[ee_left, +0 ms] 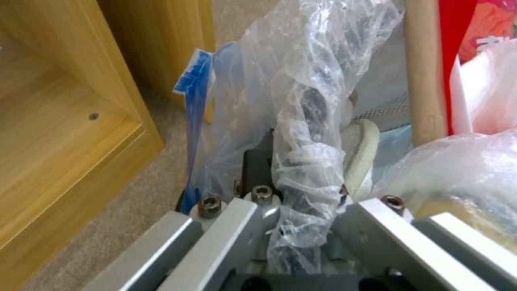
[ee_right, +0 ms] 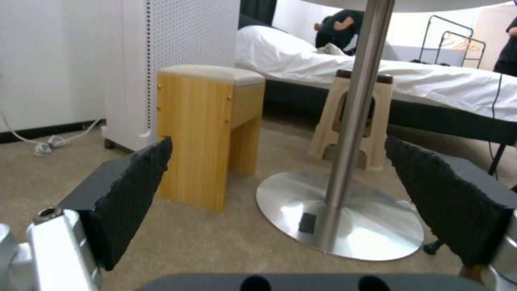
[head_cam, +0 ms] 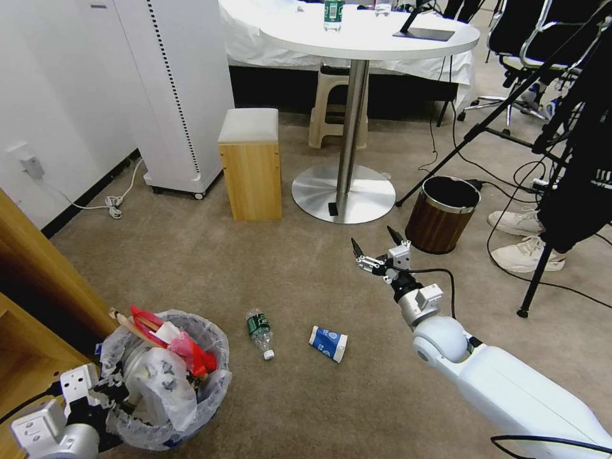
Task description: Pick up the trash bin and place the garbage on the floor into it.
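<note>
Hidden: the dark body of the trash bin (head_cam: 167, 382) is mostly covered by its crinkled liner bag (ee_left: 301, 133); a trace of blue shows low on its near side in the head view. The left gripper's fingertips are buried in the liner folds, and the bin's lower edge is hidden under the liner.
Trash bin: round, standing upright on the floor (head_cam: 268, 268) at the robot's near left, beside a wooden cabinet (ee_left: 59, 121).
Bin contents: heaped above the rim with a clear bag, red wrappers (head_cam: 191, 350) and a wooden stick (head_cam: 131, 326) that leans out toward the cabinet.
Left gripper (head_cam: 111, 382): at the bin's rim on the robot's side, closed on the rim and the bunched liner, as the left wrist view shows.
Right gripper (head_cam: 379, 245): held above the carpet well to the right of the bin, jaws spread wide with nothing between them, pointing toward the round table's metal base (ee_right: 339, 214).
Bottle (head_cam: 259, 332): small, green label, lying on its side just right of the bin, long axis running toward the robot, white cap at the near end.
Paper cup (head_cam: 329, 343): white and blue, lying on its side near the bottle, long axis running left to right.
Brown bin (head_cam: 443, 213): wood-grain with a metal rim, upright beyond the right gripper.
</note>
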Controlling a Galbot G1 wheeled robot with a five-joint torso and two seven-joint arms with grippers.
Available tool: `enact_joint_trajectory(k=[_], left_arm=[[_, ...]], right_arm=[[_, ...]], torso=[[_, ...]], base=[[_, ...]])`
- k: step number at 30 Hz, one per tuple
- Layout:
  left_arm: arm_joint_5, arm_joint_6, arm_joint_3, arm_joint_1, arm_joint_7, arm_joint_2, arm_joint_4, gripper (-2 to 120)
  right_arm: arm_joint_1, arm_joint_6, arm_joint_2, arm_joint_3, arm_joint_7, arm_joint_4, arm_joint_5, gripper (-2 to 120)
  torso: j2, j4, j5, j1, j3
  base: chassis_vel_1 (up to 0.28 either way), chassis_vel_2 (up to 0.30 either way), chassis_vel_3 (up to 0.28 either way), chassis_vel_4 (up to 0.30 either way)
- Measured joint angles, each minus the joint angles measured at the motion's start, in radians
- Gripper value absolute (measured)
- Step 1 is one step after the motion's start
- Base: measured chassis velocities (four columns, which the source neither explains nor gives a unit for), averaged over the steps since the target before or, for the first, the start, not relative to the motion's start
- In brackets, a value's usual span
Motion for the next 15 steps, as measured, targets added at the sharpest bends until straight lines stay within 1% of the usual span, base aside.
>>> enact_joint_trajectory(k=[5,8,10,11,13,14,15], left_arm=[[-0.003,0.002,0.001,-0.007,0.0,0.001,0.019,0],[-0.002,0.002,0.008,-0.011,-0.001,0.0,0.026,0],[0.006,0.002,0.02,-0.012,0.0,-0.006,0.027,0],[0.006,0.002,0.02,-0.012,0.0,-0.006,0.027,0],[0.011,0.002,0.027,-0.012,0.003,-0.014,0.023,0],[0.011,0.002,0.027,-0.012,0.003,-0.014,0.023,0],[0.013,0.002,0.029,-0.012,0.004,-0.019,0.019,0]], right_arm=[[-0.001,-0.007,0.0,-0.01,0.01,-0.007,-0.011,100],[0.001,-0.025,-0.008,-0.031,0.01,-0.011,0.007,100],[0.012,-0.052,-0.009,-0.066,0.007,-0.023,0.08,100],[0.012,-0.052,-0.009,-0.066,0.007,-0.023,0.08,100],[0.028,-0.084,-0.01,-0.104,-0.009,-0.034,0.183,100],[0.028,-0.084,-0.01,-0.104,-0.009,-0.034,0.183,100],[0.033,-0.097,-0.009,-0.121,-0.018,-0.046,0.227,100]], torso=[[0.0,0.0,0.0,0.0,0.0],[0.0,0.0,-0.0001,0.0,0.0],[0.0,-0.0001,0.0,0.0,0.0],[0.0,-0.0001,0.0,0.0,0.0],[0.0,0.0001,-0.0001,0.0,0.0],[0.0,0.0001,-0.0001,0.0,0.0],[0.0,0.0002,0.0,0.0,0.0]], base=[[0.0,0.0,0.0,0.0],[0.0,0.0,0.0,0.0],[0.0,0.0,0.0,0.0],[0.0,0.0,0.0,0.0],[0.0,0.0,0.0,0.0],[0.0,0.0,0.0,0.0],[0.0,0.0,0.0,0.0]])
